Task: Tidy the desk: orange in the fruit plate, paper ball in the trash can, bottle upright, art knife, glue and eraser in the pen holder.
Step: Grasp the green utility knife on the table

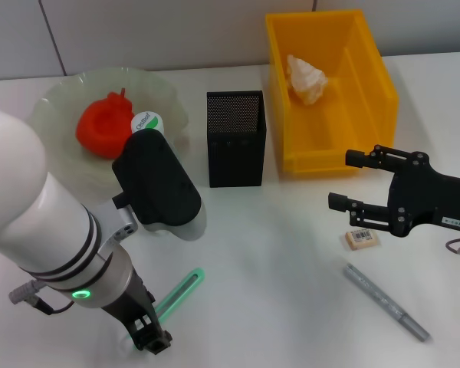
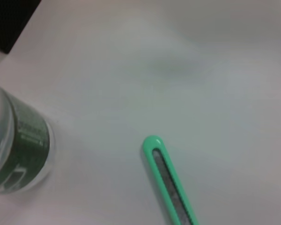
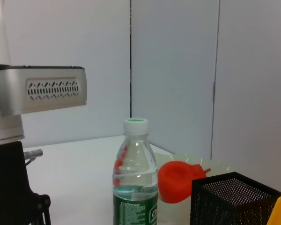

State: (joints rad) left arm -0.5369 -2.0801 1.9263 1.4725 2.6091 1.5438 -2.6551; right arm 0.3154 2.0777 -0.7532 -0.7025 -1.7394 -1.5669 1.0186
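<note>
left gripper (image 1: 155,340): above green art knife (image 1: 178,293), opening unclear, maybe hidden | right gripper (image 1: 345,180): wide, above eraser (image 1: 362,238)

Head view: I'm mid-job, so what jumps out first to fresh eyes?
The yellow bin at the back right, holding the paper ball. Then the red-orange fruit in the plate at the back left, and the green art knife on the table beside the left gripper.

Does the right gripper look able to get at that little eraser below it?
Probably yes: the right gripper is held open well above the eraser, with bare table around it and only the grey pen nearby.
</note>
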